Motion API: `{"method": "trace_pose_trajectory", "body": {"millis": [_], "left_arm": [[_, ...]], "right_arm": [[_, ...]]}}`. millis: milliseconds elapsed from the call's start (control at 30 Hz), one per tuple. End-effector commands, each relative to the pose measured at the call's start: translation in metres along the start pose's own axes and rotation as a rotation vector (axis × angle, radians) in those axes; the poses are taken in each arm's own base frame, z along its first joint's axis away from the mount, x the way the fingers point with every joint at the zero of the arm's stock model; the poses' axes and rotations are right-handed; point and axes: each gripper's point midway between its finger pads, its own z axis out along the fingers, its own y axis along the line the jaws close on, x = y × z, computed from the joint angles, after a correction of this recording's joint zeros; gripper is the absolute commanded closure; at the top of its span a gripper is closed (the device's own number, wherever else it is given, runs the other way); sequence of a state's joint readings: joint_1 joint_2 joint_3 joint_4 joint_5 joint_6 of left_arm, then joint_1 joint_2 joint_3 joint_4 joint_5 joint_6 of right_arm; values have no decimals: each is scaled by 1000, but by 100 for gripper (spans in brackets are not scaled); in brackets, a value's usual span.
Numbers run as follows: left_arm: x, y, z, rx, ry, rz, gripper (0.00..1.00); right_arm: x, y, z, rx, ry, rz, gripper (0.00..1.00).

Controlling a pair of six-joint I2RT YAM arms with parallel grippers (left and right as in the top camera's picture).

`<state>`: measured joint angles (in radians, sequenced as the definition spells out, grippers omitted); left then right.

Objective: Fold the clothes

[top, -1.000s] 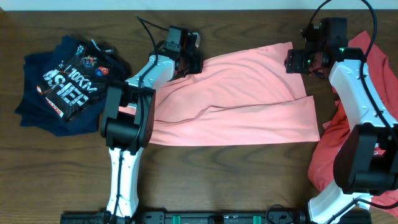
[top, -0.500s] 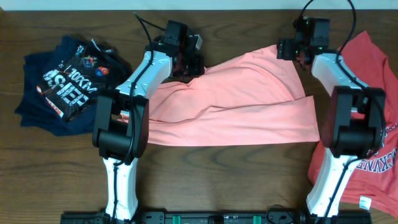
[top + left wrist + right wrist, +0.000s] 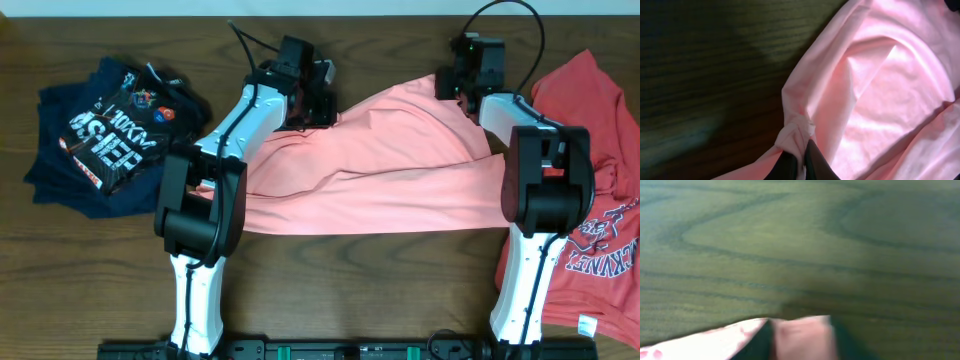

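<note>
**Now, the left pincer grasping the far edge of the shirt and the right one closing on it**

Seen from overhead, the salmon-pink shirt [image 3: 400, 160] lies spread across the middle of the wooden bench [image 3: 380, 280], its near edge flat and straight and its far edge drawn up into a shallow ridge between the two arms. The left pincer [image 3: 318, 95] is clenched on the middle of the far edge. The left wrist view shows a small knot of pink cloth [image 3: 797, 132] bunched between the dark fingertips [image 3: 815, 162], with the rest of the fabric running away in soft folds to the right. The right pincer [image 3: 452, 85] sits at the far right corner. In the blurred right wrist view a flap of pink cloth [image 3: 802, 335] lies between its two dark fingers [image 3: 760, 342], which are closing on the shirt. A navy-black heap with white print [image 3: 100, 135] rests at the left end of the bench, well apart from the shirt. A coral-red shirt [image 3: 590, 200] lies at the right end, beside the right arm.
</note>
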<state>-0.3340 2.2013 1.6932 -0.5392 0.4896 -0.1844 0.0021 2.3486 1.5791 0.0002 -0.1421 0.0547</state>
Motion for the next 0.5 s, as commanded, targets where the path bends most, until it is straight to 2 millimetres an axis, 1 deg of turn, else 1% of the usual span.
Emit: {"method": "trace_pose_trajectory", "body": {"millis": [0,33,100,167,233,333,400,467], "left_arm": [[-4,2,-5,-18,-14,-3,94],[-3,2,-5,-19,-11,-4,94],[0,3,-5,-22,2,-10,94],[5,4,-5,-27,23,-21,94],[13,6,-5,-35,53,-34,94],[23,8,-8,-45,92,-53,94],[27,6,-13,-49,108,-60,94],[29,3,-21,-50,114,-63,94]], "right_arm": [[15,-6,7,46,47,32,96],[18,-10,7,59,60,35,99],[23,-17,2,77,90,46,99],[20,-23,-9,94,106,56,99],[11,-34,-26,142,110,68,99],[-9,-51,-64,232,106,76,99],[-17,-57,-92,267,121,84,99],[-19,-58,-119,278,152,93,99]]}}
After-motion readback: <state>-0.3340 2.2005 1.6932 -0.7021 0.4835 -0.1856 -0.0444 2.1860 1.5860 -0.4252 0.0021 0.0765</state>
